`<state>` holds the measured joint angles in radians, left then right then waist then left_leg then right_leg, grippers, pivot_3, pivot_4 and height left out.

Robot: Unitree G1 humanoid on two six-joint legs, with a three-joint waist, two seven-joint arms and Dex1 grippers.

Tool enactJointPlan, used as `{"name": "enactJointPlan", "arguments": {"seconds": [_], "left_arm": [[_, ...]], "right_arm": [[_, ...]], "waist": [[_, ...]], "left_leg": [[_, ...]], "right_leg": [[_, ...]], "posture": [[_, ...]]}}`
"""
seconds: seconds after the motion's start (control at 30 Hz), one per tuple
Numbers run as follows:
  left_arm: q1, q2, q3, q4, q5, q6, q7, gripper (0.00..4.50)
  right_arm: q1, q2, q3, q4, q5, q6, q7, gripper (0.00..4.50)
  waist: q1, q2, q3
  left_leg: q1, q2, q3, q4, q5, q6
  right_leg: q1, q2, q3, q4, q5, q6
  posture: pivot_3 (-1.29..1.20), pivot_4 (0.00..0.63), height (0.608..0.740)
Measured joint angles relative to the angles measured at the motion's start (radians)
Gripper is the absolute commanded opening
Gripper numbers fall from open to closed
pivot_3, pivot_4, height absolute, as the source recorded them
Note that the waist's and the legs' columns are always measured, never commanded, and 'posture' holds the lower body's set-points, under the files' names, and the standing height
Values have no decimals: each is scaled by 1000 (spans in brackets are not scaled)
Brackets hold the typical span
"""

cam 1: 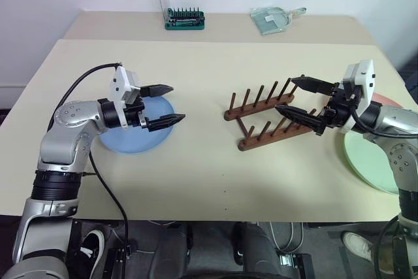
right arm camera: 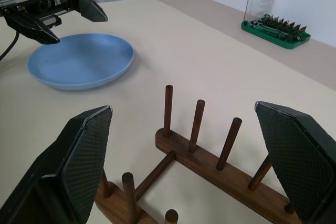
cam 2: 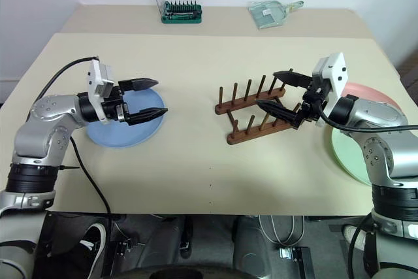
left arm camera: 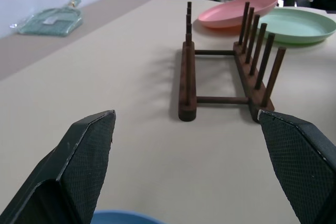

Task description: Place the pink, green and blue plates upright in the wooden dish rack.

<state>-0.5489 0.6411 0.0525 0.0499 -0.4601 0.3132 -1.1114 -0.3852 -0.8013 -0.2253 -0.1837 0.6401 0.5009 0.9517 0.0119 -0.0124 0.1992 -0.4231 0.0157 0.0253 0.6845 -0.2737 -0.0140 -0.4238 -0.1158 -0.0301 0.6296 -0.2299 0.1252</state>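
Two plates (right arm camera: 79,64) lie flat, one tilted; wooden rack (cam 1: 264,119) empty.

My right fingers (right arm camera: 79,166) stand wide apart, empty, above the wooden dish rack (right arm camera: 210,169). Beyond it, the blue plate (right arm camera: 81,61) lies flat on the table (right arm camera: 184,51), my left gripper (right arm camera: 68,19) hovering over its far edge. A green bit case (right arm camera: 275,27) sits farther back.

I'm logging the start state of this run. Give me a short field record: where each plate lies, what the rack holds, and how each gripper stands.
Blue plate: light blue round plastic plate, flat on the beige table, beneath the left gripper.
Pink plate: salmon pink round plate, tilted, one edge on the green plate, at the robot's right.
Green plate: pale mint green round plate, flat, beside the pink one.
Rack: dark brown wooden peg rack, no plates in it.
Left gripper: jaws open, holding nothing.
Right gripper: jaws open, over the rack's end, holding nothing.
Plates racked: none.
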Motion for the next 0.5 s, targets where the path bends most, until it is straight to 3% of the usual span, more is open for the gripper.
{"name": "enactJointPlan", "arguments": {"seconds": [0.5], "left_arm": [[-79,-80,-26,101,37,-96,-7,4500]], "right_arm": [[-20,1,-15,19,-30,-29,-2,4452]], "waist": [[0,0,0]], "left_leg": [[0,0,0,0,0,0]], "right_leg": [[0,0,0,0,0,0]], "posture": [[0,150,740]]}}
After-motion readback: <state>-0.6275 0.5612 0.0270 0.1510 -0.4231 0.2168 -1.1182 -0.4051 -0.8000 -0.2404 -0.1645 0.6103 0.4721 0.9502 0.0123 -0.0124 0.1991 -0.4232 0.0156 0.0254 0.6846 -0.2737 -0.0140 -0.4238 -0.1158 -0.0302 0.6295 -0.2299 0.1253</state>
